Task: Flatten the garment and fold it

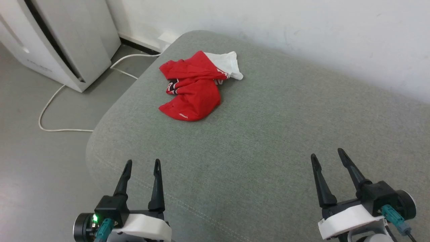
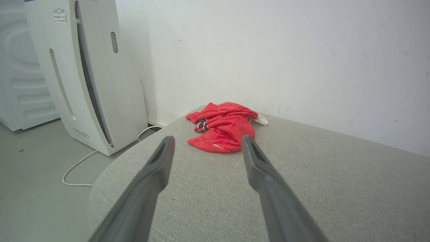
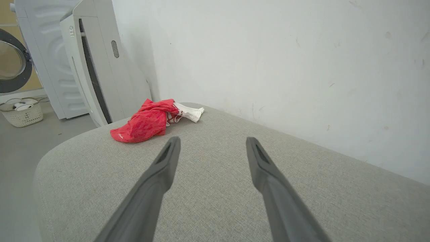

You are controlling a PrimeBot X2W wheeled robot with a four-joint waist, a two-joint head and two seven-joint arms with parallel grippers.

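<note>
- Bright, even, diffuse indoor light.
- Soft shadow on the wall beside the white appliance.
- Sharp throughout; mild wide-angle bending at wrist-view edges.

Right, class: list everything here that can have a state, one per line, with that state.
garment: crumpled in a heap on the grey cushion, neither flattened nor folded, ungripped.
left gripper: open, empty, short of the garment.
right gripper: open, empty.
white cable: lying loose on the floor.
</note>
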